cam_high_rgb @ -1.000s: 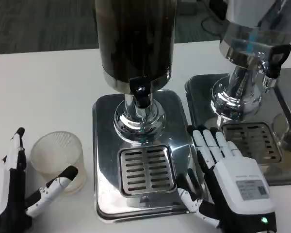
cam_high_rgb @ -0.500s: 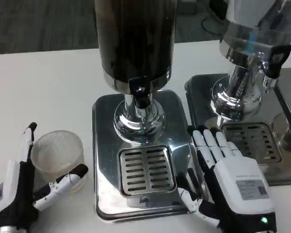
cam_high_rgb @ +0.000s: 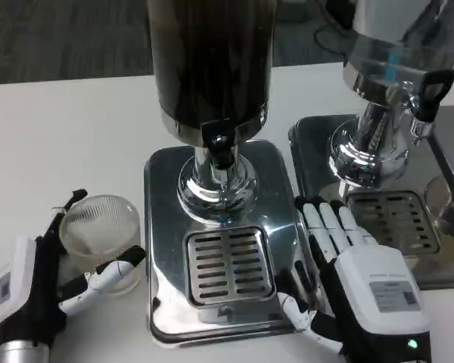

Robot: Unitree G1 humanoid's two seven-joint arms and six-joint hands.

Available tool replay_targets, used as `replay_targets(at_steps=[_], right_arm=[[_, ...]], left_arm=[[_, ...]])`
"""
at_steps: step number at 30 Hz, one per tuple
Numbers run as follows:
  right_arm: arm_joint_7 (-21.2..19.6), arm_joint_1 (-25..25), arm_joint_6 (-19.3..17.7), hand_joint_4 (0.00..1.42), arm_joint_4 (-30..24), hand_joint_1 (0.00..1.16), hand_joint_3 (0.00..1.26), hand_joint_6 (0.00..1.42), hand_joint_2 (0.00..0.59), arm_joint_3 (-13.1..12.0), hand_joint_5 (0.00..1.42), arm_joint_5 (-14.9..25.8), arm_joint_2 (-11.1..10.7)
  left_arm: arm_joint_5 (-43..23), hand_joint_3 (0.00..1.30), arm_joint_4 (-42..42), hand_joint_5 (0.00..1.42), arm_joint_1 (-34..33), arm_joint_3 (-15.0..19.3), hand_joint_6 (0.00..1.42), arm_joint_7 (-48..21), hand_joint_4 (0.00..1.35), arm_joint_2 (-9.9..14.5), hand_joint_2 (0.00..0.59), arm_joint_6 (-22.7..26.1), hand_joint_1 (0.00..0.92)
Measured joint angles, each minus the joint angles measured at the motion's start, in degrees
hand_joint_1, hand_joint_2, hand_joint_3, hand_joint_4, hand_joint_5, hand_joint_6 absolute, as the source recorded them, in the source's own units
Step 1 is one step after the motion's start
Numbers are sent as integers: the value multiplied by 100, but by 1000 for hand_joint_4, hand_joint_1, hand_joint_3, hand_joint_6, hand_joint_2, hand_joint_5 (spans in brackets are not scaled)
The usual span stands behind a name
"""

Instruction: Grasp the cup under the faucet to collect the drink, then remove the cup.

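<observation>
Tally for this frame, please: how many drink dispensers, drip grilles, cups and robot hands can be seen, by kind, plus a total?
Drink dispensers: 2, the dark dispenser and the clear dispenser.
Drip grilles: 2, the centre grille and the right grille.
Cups: 1, the clear cup.
Robot hands: 2, the left hand and the right hand.
Total: 7.

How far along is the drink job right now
Early. Nothing is filled yet: the cup sits on the table left of the dispenser's drip grate, looking empty. The left hand is closing around it. Moving it under the faucet, filling and removing remain.
</observation>
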Motion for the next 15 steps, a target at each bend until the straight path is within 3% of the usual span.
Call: replay_targets(at_steps=[6,15], right_arm=[[1,0,0,0,0,366,13,156,394,8,0,3,-22],[28,-38,-7,0,0,366,13,159,394,-38,0,69,-118]], left_arm=[[88,316,25,793,-9,-50,858,244,532,0,111,-44,406],[113,334,133,798,-25,-82,877,458,541,-122,115,-132,401]])
